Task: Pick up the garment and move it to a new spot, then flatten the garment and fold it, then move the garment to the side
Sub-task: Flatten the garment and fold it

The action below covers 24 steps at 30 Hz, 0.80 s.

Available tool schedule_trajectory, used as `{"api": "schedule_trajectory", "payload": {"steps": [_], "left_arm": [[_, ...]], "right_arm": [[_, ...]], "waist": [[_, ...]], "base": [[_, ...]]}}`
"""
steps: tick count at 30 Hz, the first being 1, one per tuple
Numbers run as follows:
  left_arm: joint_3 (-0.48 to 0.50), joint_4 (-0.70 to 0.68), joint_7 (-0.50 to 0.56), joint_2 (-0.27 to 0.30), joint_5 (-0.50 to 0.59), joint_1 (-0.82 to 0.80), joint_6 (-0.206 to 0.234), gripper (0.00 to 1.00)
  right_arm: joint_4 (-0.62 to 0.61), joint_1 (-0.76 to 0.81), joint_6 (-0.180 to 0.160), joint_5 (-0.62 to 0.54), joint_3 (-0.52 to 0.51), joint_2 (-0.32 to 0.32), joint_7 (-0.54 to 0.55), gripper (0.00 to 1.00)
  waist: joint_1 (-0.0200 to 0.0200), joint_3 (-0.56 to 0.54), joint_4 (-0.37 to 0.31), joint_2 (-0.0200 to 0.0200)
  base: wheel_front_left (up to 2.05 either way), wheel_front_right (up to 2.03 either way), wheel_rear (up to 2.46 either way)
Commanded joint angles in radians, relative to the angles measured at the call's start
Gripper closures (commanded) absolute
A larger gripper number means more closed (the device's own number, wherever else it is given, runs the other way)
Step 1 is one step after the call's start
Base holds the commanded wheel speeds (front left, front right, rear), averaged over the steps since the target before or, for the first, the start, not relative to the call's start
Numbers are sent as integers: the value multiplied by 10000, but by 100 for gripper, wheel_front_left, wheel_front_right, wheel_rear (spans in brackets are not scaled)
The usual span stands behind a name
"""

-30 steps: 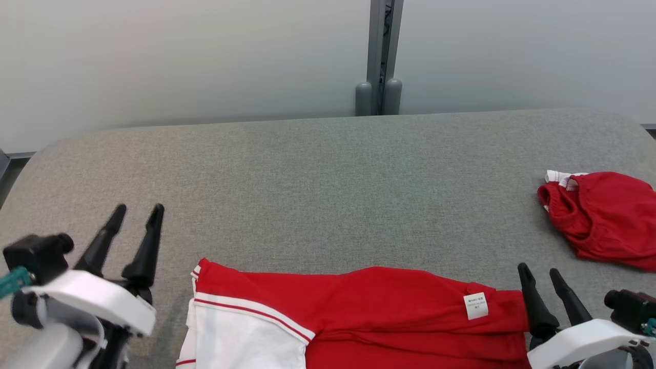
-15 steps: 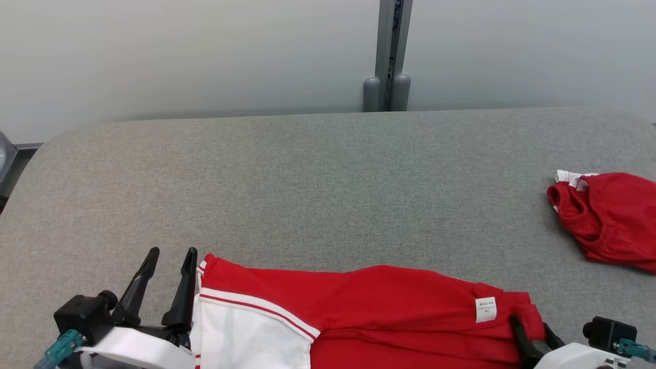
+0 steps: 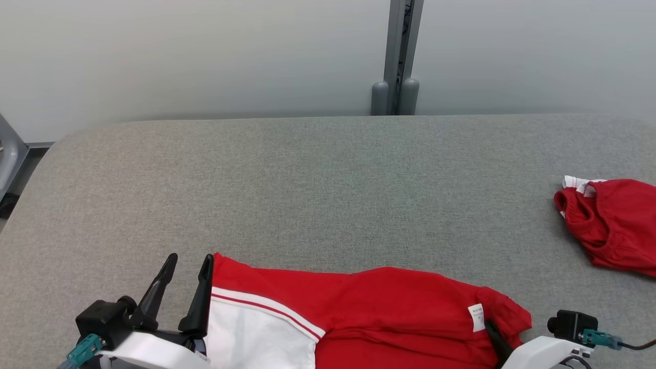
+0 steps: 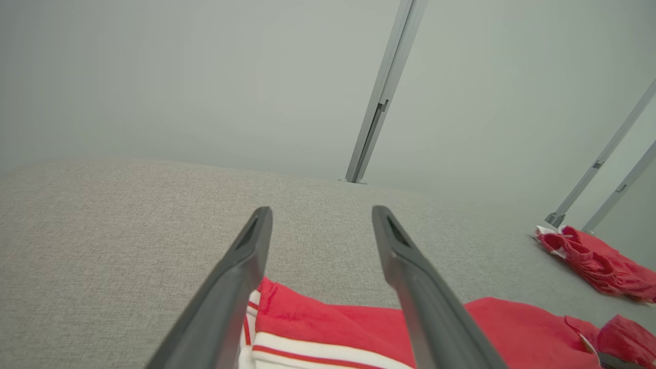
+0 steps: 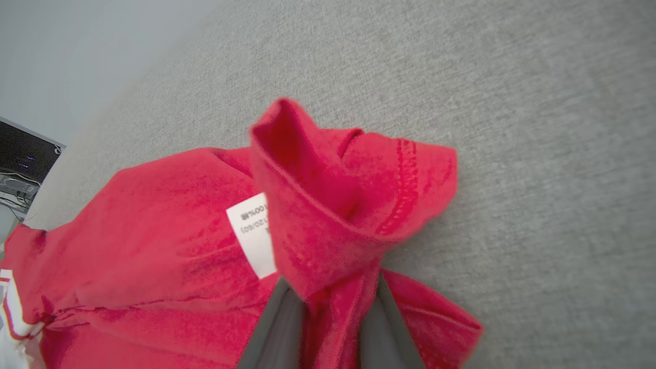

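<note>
The garment [image 3: 389, 307], red with a white panel and a red stripe, lies spread along the near edge of the grey table [image 3: 328, 179]. My left gripper [image 3: 189, 258] stands open at the garment's left corner, its right finger against the red edge. In the left wrist view that corner [image 4: 328, 328] lies low between the fingers of the left gripper [image 4: 322, 211]. My right gripper [image 3: 494, 335] is shut on the garment's right corner beside the white label. In the right wrist view the bunched red cloth [image 5: 169, 230] is pinched between the right gripper's [image 5: 330, 287] fingers and hides their tips.
A second red piece of clothing [image 3: 610, 225] with a white trim lies crumpled at the table's right edge, also seen as the red heap [image 4: 594, 259]. A grey post [image 3: 400, 56] stands behind the table against a pale wall. Bare grey cloth stretches across the table's middle and back.
The head camera has shifted. My left gripper has come right up to the garment's left corner, still open. My right gripper has pushed onto the right corner and closed, bunching the cloth.
</note>
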Motion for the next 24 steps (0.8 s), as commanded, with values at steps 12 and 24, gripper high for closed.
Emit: {"api": "schedule_trajectory", "payload": {"steps": [12, 24], "left_arm": [[660, 283, -44, -504, 660, 114, -487, 0], [959, 522, -43, -773, 1012, 214, -726, 0]], "right_arm": [[50, -625, 2, 229, -307, -679, -1024, 100], [-282, -1107, 2, -680, -1575, -1498, -1132, 100]], "waist": [[0, 41, -70, 0], [0, -218, -76, 0]], "base": [[0, 0, 0], [0, 0, 0]]}}
